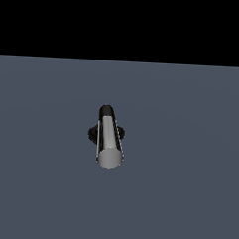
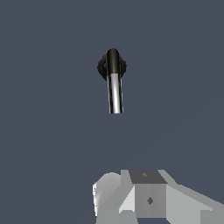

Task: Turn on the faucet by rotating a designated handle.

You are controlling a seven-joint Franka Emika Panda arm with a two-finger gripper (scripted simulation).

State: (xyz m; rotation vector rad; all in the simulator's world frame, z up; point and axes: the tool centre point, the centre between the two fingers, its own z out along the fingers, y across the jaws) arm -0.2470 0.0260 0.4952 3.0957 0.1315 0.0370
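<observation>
The faucet [image 1: 93, 133] stands alone on the grey floor, its black ribbed base mostly hidden under the handle [image 1: 108, 136]. That handle is a shiny silver bar with a black elbow at its far end and a flat round end facing the exterior camera. In the wrist view the faucet's base [image 2: 101, 67] sits well ahead, with the handle [image 2: 115, 94] pointing back toward the camera. Only a white and grey part of my gripper [image 2: 148, 199] shows at the wrist picture's edge, well apart from the handle. Its fingertips cannot be made out. The gripper does not appear in the exterior view.
A flat blue-grey floor [image 1: 187, 194] spreads around the faucet, ending at a black background [image 1: 124, 22] behind it. No other objects show.
</observation>
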